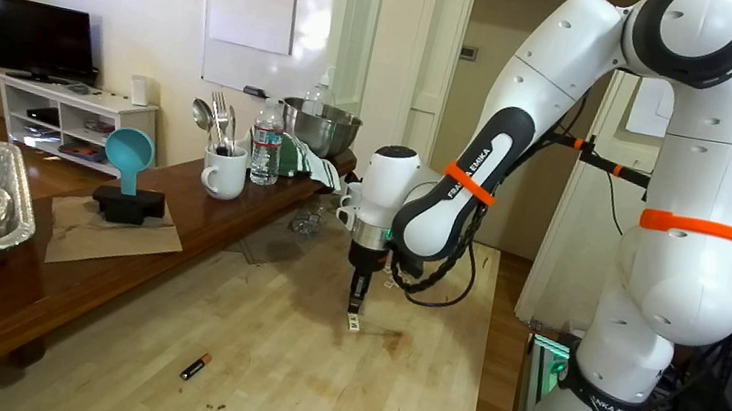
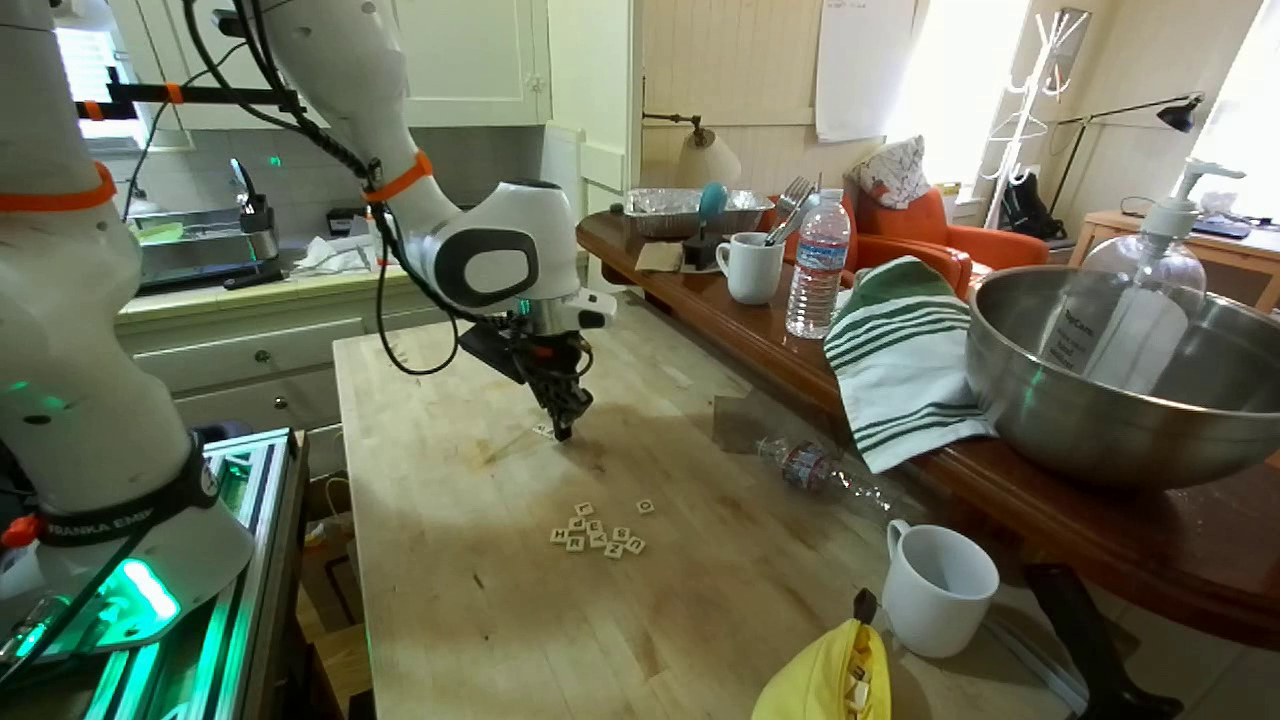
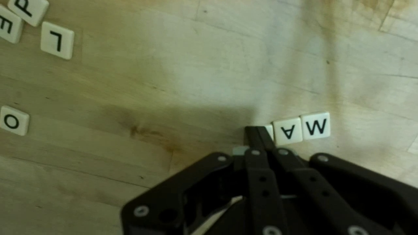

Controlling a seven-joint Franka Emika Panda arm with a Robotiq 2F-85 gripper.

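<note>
- Letter-tile row (image 3: 295,129): flat on wooden tabletop (image 3: 196,81), right at the gripper (image 3: 260,134) tips, running toward 3 o'clock in wrist view.
- Step, my read: squaring up the row with closed fingers. Next move calls for a light sideways nudge kept low, or a straight lift if spacing's OK.
- Jaws: fingers together, no gap visible, nothing seen between them. Partly hidden tile (image 3: 269,129) pokes out at 3 o'clock; touching or just beside, can't tell.
- Next out, 3 o'clock: A tile (image 3: 287,131), then M tile (image 3: 315,126) (looks like W, but the A's inverted).
- Farther, wrist view: O tile (image 3: 14,120) at 9; L tile (image 3: 57,40), P tile (image 3: 28,11), E tile (image 3: 9,25) around 10.
- In an exterior view, from tips: tile cluster (image 2: 597,540) at 5, clear plastic bottle (image 2: 808,467) on its side at 3.
- In an exterior view: battery (image 1: 195,366) at 8.
</note>
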